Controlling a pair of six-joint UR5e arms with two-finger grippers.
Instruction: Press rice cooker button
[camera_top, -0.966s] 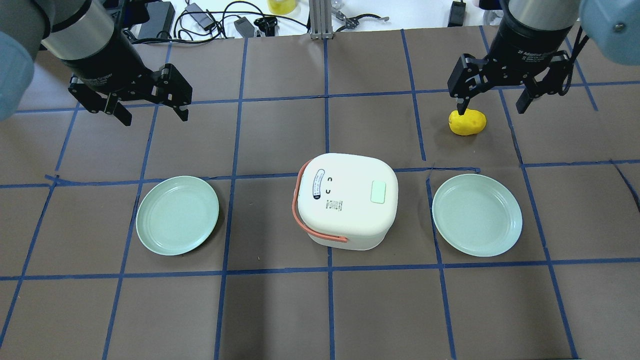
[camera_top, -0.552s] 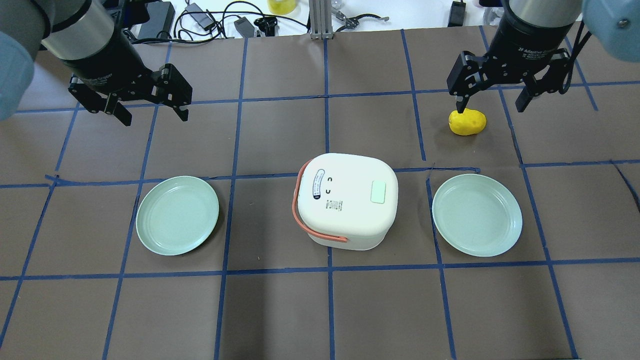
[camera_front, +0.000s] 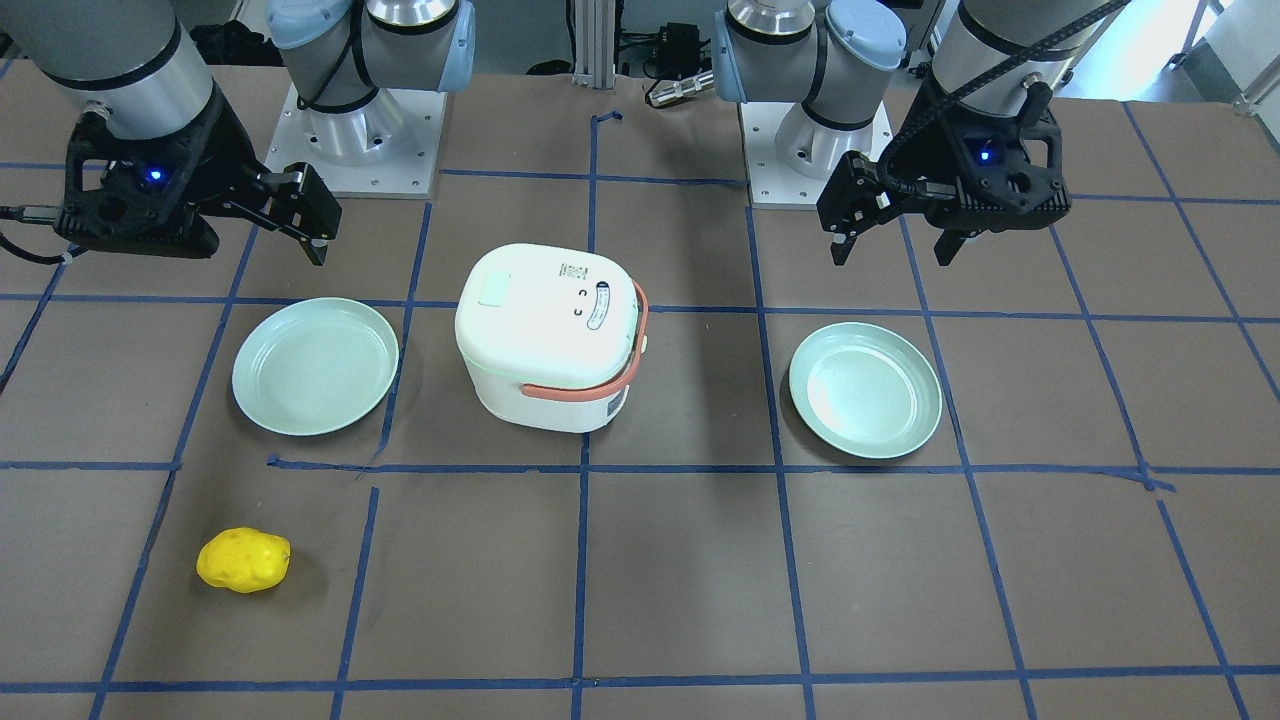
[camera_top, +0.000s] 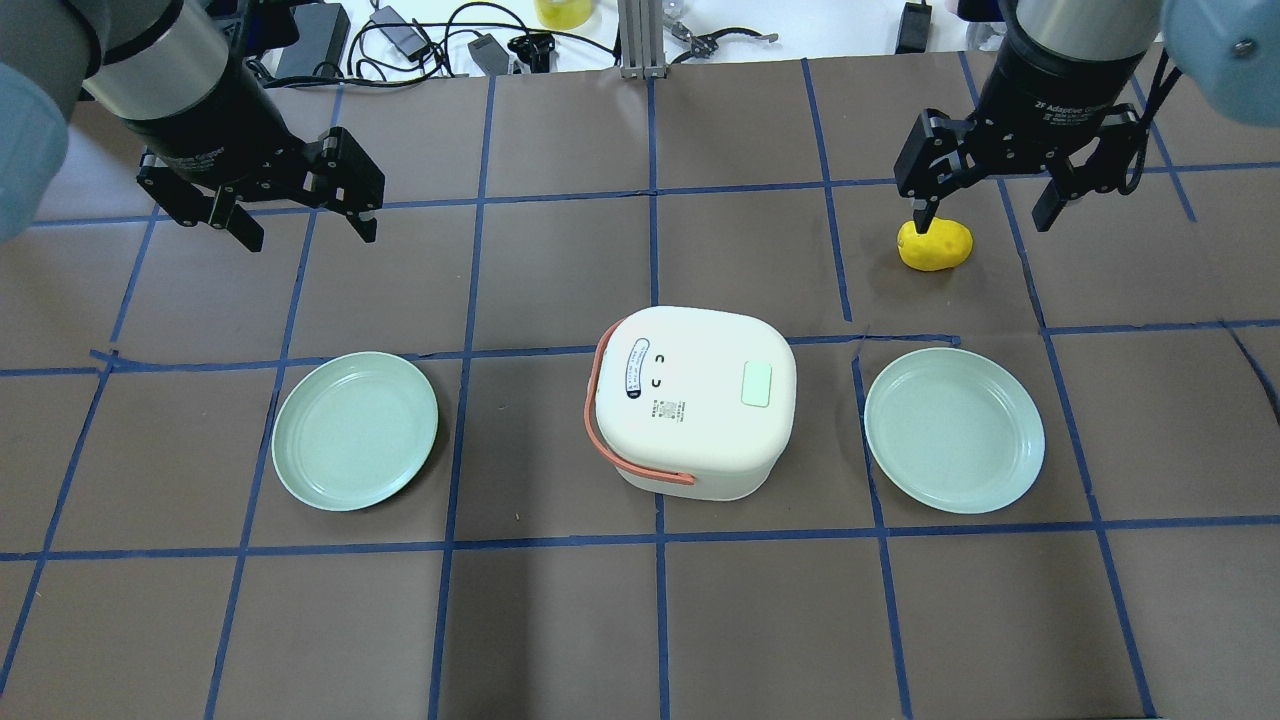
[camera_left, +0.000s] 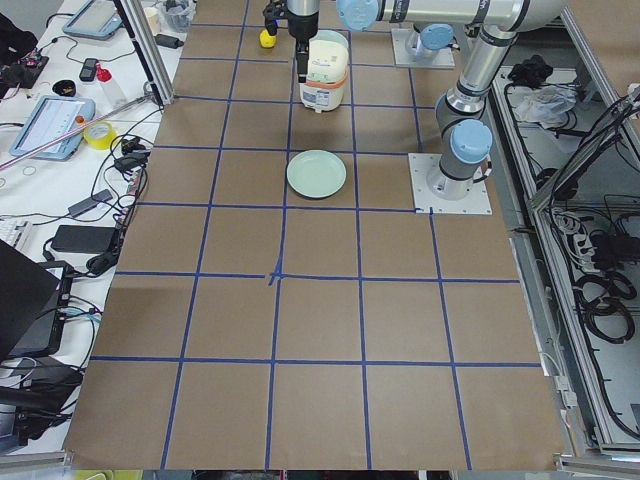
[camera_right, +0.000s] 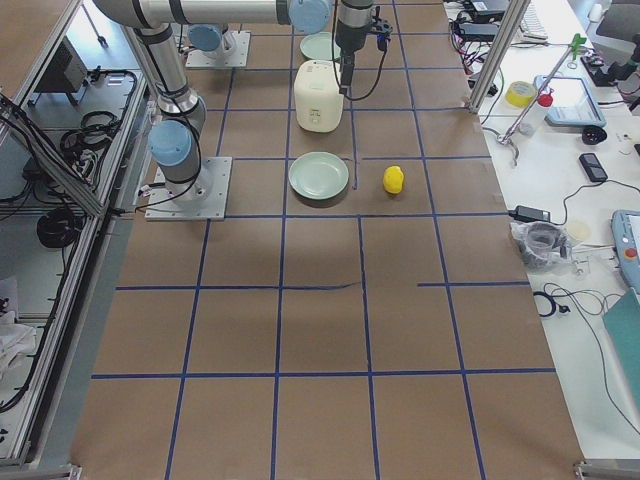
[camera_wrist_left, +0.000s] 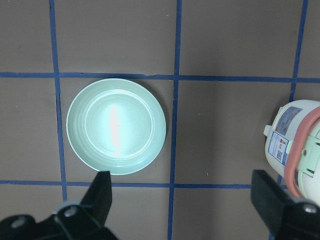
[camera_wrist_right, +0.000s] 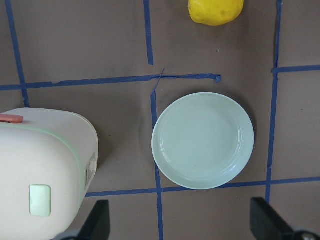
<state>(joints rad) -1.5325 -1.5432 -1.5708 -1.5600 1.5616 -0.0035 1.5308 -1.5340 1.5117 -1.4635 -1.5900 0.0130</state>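
A white rice cooker (camera_top: 690, 400) is seen standing upright at the middle of the table (camera_top: 640, 620), which is covered in brown paper marked with a blue tape grid. Its lid is shut, its salmon handle (camera_top: 612, 440) is folded down along one side, and a pale green button (camera_top: 757, 383) is set in the top of the lid, towards the robot's right. The cooker is flanked by two empty pale green plates, one on the left (camera_top: 355, 430) and one on the right (camera_top: 953, 430), each apart from it. A yellow potato (camera_top: 935, 245) is lying beyond the right plate. The left gripper (camera_top: 308, 232) and the right gripper (camera_top: 982, 222) are both held above the table with fingers spread wide, and nothing is gripped by either. Neither gripper is touching the cooker.
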